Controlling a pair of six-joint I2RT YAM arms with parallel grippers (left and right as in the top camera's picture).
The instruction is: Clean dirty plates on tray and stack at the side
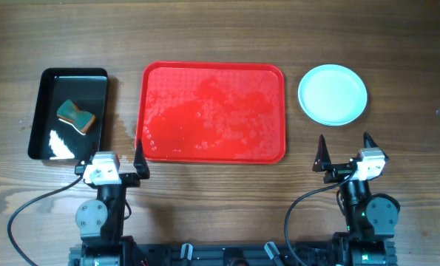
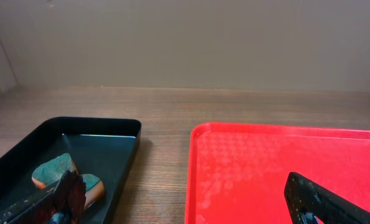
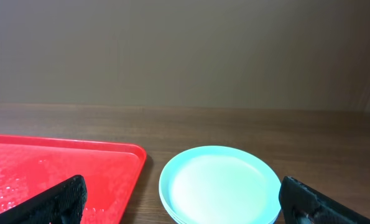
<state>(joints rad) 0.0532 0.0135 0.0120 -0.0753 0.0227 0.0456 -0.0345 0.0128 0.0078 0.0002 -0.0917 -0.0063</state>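
I find red rectangular plastic tray (image 1: 214, 111) bare; round pale blue-white plates (image 1: 333, 94) stacked near right edge of table (image 1: 427, 44). Wide open, empty: left end effector (image 1: 114, 157), right end effector (image 1: 344, 148). I judge task done.

- The tray (image 1: 214, 65), at the centre of the frame, is showing bright red, its fine dimpled pattern catching pale glints.
- The plates (image 1: 333, 94), at the upper right, are showing a plain, pale blue-white.
- The black tray (image 1: 36, 125), at the left, is gleaming glossy black with white reflections.
- The sponge (image 1: 75, 115) in it is showing teal-green over orange.
- The tabletop (image 1: 220, 29) is showing mid-brown with streaky wood grain.
- The fingers (image 1: 322, 154), near the lower edge, are showing black.
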